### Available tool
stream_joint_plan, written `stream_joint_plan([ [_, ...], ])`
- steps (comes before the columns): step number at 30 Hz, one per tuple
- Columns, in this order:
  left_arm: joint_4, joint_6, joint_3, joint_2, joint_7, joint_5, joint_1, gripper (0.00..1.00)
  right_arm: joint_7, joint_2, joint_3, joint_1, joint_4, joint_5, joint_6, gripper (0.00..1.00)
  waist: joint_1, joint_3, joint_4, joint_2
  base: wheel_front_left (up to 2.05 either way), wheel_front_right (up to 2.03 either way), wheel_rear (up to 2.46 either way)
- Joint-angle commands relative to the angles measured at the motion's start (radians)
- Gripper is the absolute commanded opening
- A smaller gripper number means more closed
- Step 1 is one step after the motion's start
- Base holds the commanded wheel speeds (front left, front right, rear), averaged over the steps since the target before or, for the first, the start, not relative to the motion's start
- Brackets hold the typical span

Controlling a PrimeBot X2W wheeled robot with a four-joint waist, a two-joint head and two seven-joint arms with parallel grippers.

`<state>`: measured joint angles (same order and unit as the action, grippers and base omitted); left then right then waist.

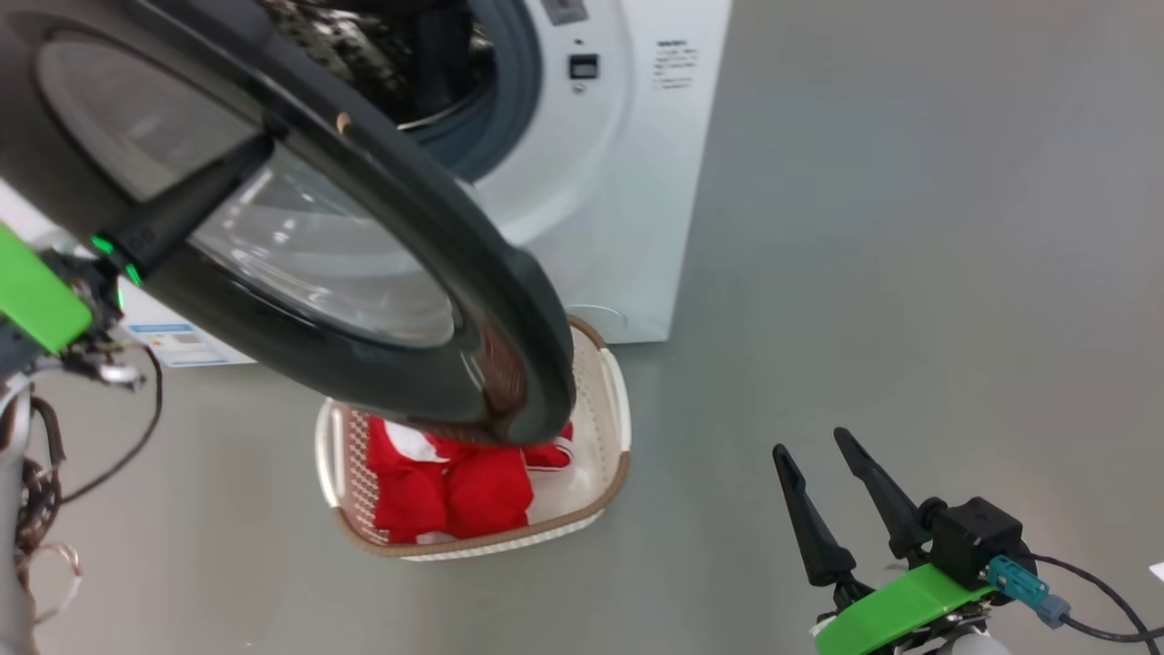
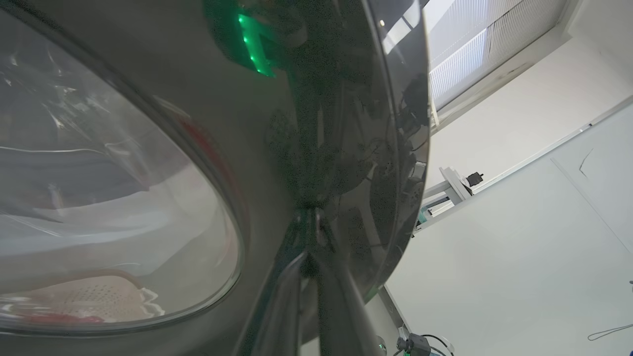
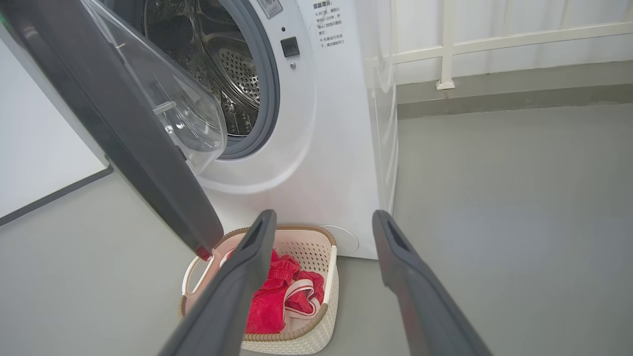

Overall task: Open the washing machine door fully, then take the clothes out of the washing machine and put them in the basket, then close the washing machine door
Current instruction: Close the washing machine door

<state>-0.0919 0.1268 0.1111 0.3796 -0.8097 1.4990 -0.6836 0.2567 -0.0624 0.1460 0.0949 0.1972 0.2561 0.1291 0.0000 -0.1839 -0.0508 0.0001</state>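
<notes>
While the door (image 1: pixel 436 246) of the washing machine (image 1: pixel 618 182) stands swung out from the front, the left fingers (image 1: pixel 200 196) lie closed together, holding nothing, and reach up across the door's outer face. In the left wrist view these fingers (image 2: pixel 341 321) meet at their tips against the glossy black rim of the door (image 2: pixel 321 123), just beside the clear window, with a green light mirrored higher up on the rim.

The right fingers (image 1: pixel 805 518) are spread wide apart and empty at the lower right, well apart from the machine, above the grey floor (image 1: pixel 909 273). From the right wrist, those fingers (image 3: pixel 232 291) point towards the washing machine (image 3: pixel 326 148), where the steel drum (image 3: pixel 232 74) shows behind the door (image 3: pixel 123 123) and its bulging glass.

The basket (image 1: pixel 618 400) sits on the floor right in front of the machine, partly hidden under the door's lower edge in the head view. The red clothes (image 1: pixel 446 491) with white trim lie bunched inside it. In the right wrist view the clothes (image 3: pixel 277 296) fill the near half of the basket (image 3: pixel 309 249). Whether the door touches the basket cannot be told.
</notes>
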Motion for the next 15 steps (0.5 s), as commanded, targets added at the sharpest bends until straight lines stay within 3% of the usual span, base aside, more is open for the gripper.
stream_joint_plan([
  [1,0.011,0.004,-0.031,0.041,0.018,-0.011,-0.061,0.0,0.005,0.008,0.023,0.028,-0.029,-0.006,0.002,1.0,0.0,-0.032,0.04,-0.0001,0.0,0.0,0.0],
  [15,-0.116,0.004,-0.053,0.077,0.163,-0.015,-0.169,0.0,0.005,0.012,0.031,0.048,-0.048,0.021,0.002,1.0,0.0,-0.072,0.14,-0.0001,0.0,0.0,0.0],
])
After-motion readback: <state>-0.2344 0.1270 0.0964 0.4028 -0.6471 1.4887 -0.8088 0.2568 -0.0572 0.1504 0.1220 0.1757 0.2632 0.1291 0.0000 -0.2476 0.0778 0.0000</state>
